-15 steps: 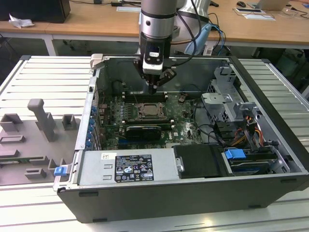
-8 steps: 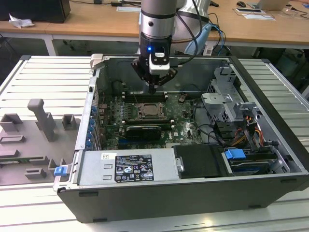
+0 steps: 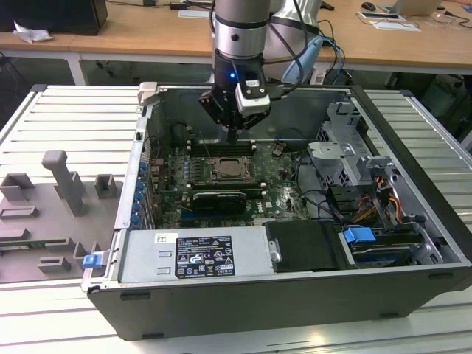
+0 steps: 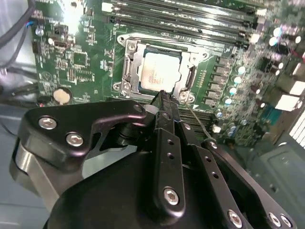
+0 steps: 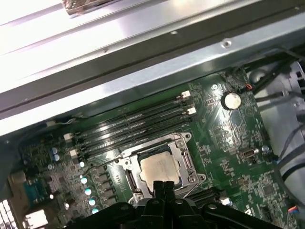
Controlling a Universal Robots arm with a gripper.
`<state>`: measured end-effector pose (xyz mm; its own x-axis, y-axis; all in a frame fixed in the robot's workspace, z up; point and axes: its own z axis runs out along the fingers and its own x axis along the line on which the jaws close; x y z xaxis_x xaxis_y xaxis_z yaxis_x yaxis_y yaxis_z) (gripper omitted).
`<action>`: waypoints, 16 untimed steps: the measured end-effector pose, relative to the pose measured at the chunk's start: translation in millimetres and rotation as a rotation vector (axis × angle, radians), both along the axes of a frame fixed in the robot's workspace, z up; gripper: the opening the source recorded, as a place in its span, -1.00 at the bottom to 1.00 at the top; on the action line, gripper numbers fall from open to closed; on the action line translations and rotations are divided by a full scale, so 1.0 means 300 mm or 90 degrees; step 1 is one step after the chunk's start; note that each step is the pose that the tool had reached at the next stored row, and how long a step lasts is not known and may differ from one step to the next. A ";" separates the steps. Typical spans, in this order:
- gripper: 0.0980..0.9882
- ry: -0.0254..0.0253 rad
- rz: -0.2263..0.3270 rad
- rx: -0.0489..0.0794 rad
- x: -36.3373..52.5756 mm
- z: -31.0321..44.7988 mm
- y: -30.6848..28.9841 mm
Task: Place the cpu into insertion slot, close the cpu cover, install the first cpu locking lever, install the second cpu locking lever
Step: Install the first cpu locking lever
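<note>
The gripper (image 4: 161,97) is closed, its two fingers pressed flat together with nothing between them; in both wrist views its narrow tip hangs just over the edge of the slot (image 5: 187,164) that is nearest to the wrist cameras, and I cannot tell if it touches the metal there. The cpu (image 4: 159,71) sits already inside the slot, pale top upward, square to the rim; the cover (image 4: 132,64) seems to lie flat around it, so that the chip shows through the window. By my judgement the placing and the closing are done, and the work in hand is at the levers; one thin lever (image 4: 198,123) runs out from a corner of the slot just beside the fingers, and whether it is hooked down or free I cannot tell. Such a step calls for a fine contact of the closed tip on a thin springy wire, pushed down and sideways under its hook, without sliding onto the cover or onto the small parts of the board (image 4: 76,57). The memory slots (image 5: 138,121) run just beside the slot. The board lies on the floor of the open case (image 3: 221,313); the case holds also a grey power supply (image 3: 192,254) along the wall nearest to the exterior camera and, toward the exterior view's right, a drive cage (image 3: 346,140); the case itself rests on a ribbed table (image 3: 66,110).
</note>
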<state>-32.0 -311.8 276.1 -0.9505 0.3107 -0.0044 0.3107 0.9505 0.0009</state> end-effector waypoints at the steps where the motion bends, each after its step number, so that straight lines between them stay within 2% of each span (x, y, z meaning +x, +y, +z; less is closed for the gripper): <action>1: -0.98 0.0000 0.014 0.000 0.000 0.000 0.000; 5: -0.98 0.0000 0.058 0.000 0.000 0.000 0.000; 9: -0.98 -0.0006 0.158 0.000 0.000 0.000 0.000; 10: -0.98 -0.0010 0.173 0.000 0.000 0.000 0.000; 12: -0.98 -0.0025 0.191 0.003 0.000 -0.001 0.000; 13: -0.98 -0.0045 0.193 0.015 -0.004 -0.002 0.000; 16: -0.98 -0.0047 0.193 0.017 -0.058 -0.004 0.000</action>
